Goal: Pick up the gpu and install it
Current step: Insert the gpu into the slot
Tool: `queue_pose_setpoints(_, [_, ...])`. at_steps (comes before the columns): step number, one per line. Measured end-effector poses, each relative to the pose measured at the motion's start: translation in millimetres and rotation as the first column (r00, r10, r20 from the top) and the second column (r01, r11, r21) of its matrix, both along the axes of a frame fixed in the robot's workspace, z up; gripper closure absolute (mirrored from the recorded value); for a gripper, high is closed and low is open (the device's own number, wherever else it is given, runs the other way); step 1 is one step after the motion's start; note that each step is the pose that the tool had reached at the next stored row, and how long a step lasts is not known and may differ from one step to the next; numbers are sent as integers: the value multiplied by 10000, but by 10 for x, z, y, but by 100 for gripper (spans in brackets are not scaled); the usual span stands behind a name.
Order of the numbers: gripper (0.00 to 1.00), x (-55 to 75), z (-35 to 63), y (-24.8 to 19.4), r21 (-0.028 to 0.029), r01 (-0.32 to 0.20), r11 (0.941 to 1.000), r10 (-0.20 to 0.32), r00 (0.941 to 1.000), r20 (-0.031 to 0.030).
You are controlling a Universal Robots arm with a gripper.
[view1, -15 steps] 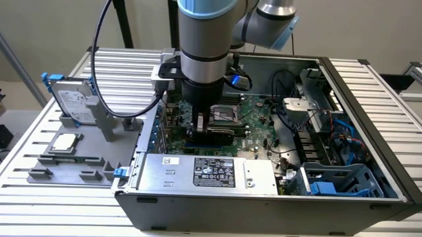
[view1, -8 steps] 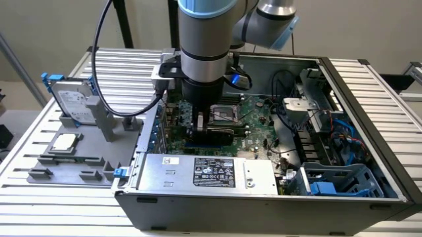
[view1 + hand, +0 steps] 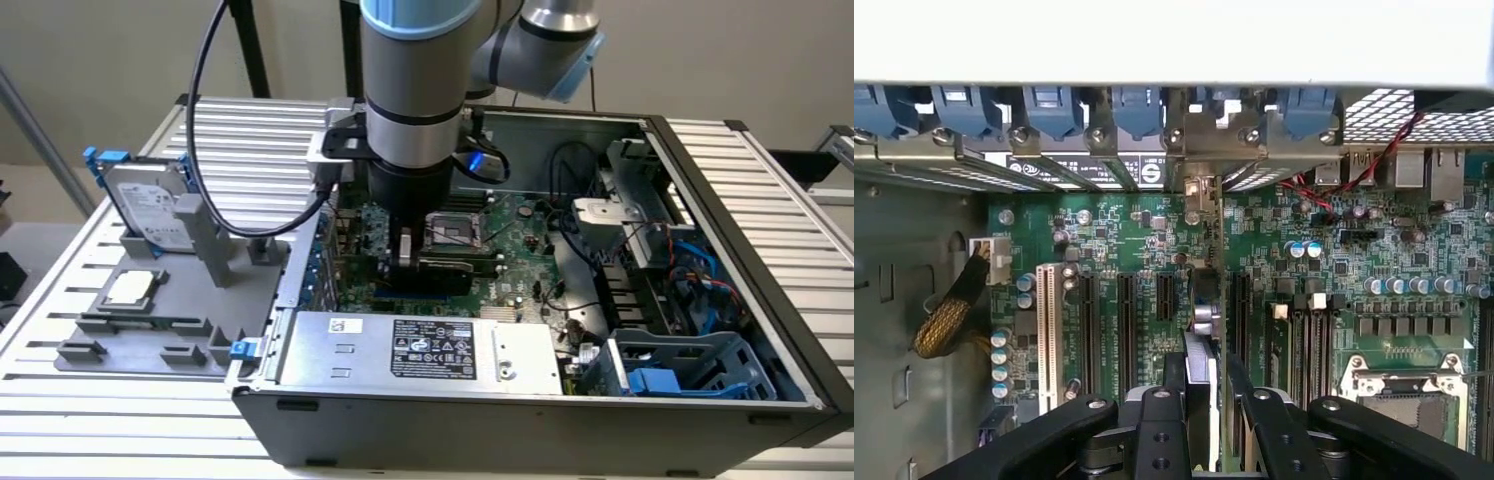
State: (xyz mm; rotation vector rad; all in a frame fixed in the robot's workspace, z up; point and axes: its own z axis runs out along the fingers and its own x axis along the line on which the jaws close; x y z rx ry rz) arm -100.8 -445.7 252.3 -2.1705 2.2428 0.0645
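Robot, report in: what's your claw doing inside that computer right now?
Gripper shut on gpu, edge-on. Card over motherboard slots, inside case. Nothing blocking.

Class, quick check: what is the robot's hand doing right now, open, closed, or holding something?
Hand: closed on the thin rectangular expansion card with silver metal end bracket, held edge-on above the large green motherboard inside the computer case.
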Motion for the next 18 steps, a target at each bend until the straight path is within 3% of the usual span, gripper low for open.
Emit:
queue_pose_setpoints(14, [100,-16,-30,20,-9,7,10000,-7,10000,6])
queue_pose_setpoints(18, [100,-14,-54,18,-27,8,10000,-8,10000,32])
